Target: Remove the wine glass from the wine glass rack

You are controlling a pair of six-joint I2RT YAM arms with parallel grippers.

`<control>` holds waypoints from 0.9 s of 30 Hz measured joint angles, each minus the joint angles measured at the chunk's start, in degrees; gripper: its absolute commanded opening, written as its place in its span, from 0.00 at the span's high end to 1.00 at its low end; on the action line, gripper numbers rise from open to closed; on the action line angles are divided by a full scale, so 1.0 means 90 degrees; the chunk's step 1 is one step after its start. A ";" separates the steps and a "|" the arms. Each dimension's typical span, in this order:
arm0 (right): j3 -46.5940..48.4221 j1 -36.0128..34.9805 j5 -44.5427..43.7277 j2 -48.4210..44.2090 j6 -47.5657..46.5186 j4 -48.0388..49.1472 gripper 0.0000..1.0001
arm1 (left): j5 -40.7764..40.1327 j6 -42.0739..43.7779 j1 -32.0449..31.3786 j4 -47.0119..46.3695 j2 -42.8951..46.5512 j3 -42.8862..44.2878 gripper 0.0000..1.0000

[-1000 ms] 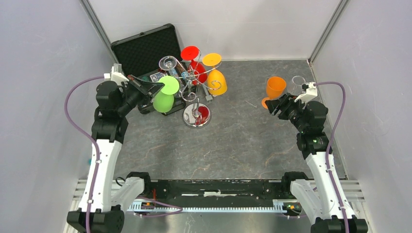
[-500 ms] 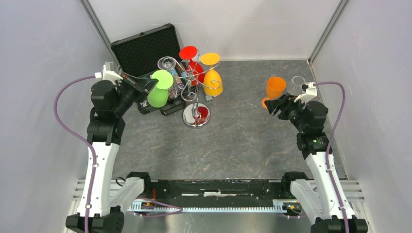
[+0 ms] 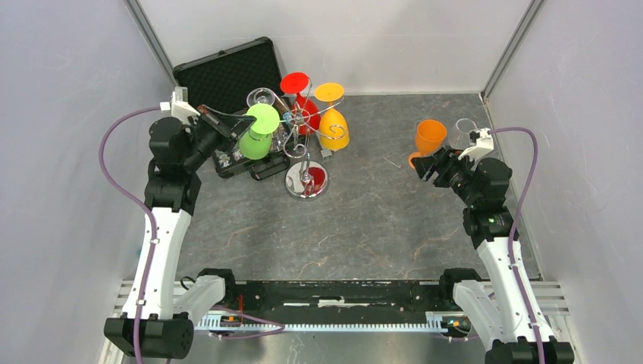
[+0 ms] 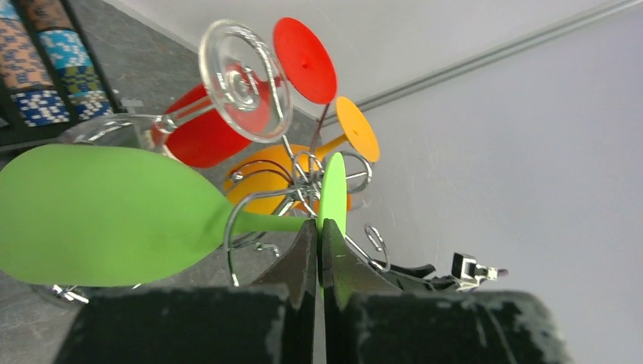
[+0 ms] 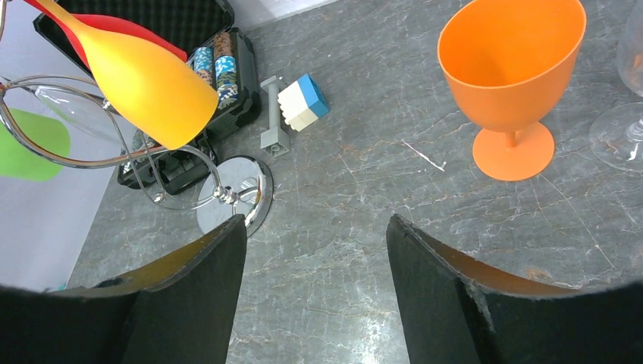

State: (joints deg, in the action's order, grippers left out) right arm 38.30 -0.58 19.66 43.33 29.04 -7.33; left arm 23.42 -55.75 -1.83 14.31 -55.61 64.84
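My left gripper is shut on the flat foot of a green wine glass, which it holds tilted, bowl to the left. A wire loop of the silver wine glass rack curves round the green stem. From above, the green wine glass sits at the left side of the wine glass rack, with the left gripper at its foot. Red, yellow and clear glasses hang on the rack. My right gripper is open and empty above the table.
An orange glass stands upright just beyond the right gripper, a clear glass to its right. An open black case of chips lies behind the rack. A small blue-and-white block lies near the rack base.
The left gripper has carried the green glass toward the back wall, first left, then right again. The right jaws have opened a little wider; that arm has hardly moved.
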 measured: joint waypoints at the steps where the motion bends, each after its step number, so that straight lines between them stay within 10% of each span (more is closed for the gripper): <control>1: 0.0000 0.0000 0.0012 0.0000 0.0000 0.0000 0.26 | 0.0141 -0.0019 0.0000 -0.0066 -0.0007 -0.0017 0.98; 27: 0.0000 0.0000 0.0330 -0.0022 0.0078 0.0100 0.23 | 0.1593 -0.0250 0.0005 -0.0121 0.0277 -0.0493 0.98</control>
State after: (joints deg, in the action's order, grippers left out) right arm 38.30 -0.58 22.63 43.13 29.74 -6.44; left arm 37.76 -58.00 -1.78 13.21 -53.12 60.40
